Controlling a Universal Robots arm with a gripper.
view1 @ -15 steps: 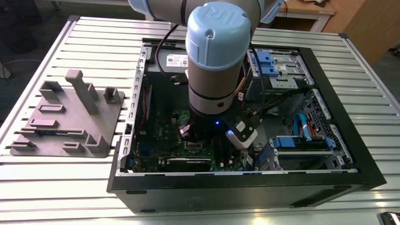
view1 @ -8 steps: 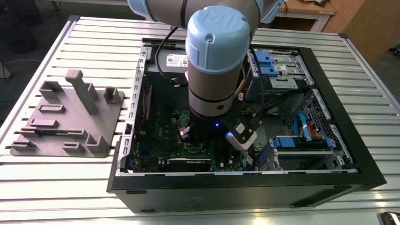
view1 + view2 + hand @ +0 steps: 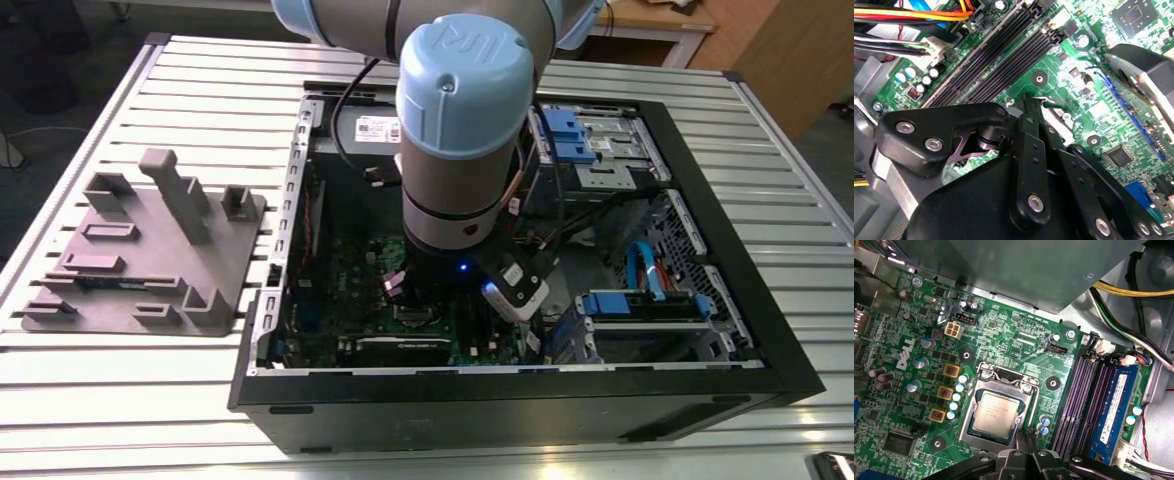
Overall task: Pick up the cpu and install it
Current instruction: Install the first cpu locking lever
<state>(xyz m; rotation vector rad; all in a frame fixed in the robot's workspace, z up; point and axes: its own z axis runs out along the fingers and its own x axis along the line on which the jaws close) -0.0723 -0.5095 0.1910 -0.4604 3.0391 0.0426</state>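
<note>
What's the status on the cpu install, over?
Gripper low inside open black computer case, beside metal socket frame. Small flat square silvery-grey cpu lying in that frame on green motherboard. Nothing covers it.

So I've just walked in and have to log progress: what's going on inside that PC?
The arm reaches down into the open case, over the motherboard. In the first wrist view, the cpu lies flat in its socket, not held. The claw hovers at the socket's edge, on the side near the memory slots. Whether it touches anything cannot be told.
</note>
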